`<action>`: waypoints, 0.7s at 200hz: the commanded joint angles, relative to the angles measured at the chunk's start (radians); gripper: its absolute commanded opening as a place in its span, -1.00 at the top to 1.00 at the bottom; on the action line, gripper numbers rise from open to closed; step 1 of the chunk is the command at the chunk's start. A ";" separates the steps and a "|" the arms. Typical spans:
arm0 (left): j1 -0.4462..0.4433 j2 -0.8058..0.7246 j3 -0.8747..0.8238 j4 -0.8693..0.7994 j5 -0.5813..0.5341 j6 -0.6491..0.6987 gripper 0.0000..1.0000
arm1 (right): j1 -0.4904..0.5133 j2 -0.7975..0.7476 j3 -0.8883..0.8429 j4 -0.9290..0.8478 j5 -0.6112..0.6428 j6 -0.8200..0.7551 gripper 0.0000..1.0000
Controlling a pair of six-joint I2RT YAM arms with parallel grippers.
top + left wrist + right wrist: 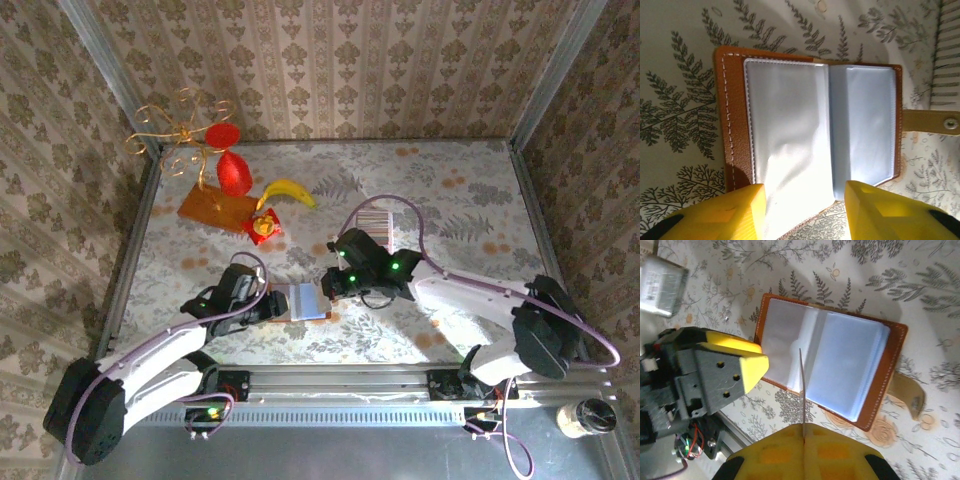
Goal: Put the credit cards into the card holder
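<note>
Your right claw [803,440] is pressed together on one credit card [801,385]. You see the card edge-on as a thin line, standing upright over the open card holder [845,360], about above its middle fold. I judge it is held this way so that its edge can slide into a clear pocket. Your left claw [805,210] has its fingers apart at the holder's near edge, probably to steady the pages or to release them. The holder lies open and flat, with its snap tab [932,121] stretched out sideways. The other credit cards [372,222] wait in a striped strip just beyond the holder. Under all is a table [470,190] with a leaf-printed cloth, and walls [350,60] with patterned wallpaper stand around it. A banana [288,190] lies well beyond the holder, to the left.
</note>
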 commanded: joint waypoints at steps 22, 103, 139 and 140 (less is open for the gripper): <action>0.011 -0.047 0.015 -0.108 -0.067 0.012 0.18 | 0.018 0.077 -0.035 0.174 0.062 0.197 1.00; 0.019 0.018 0.022 -0.128 -0.103 0.058 0.34 | 0.029 0.226 -0.018 0.322 0.069 0.272 1.00; 0.019 0.053 0.021 -0.109 -0.099 0.066 0.42 | 0.031 0.265 -0.009 0.335 0.067 0.273 1.00; 0.019 0.053 0.021 -0.109 -0.099 0.066 0.42 | 0.031 0.266 -0.008 0.335 0.067 0.273 1.00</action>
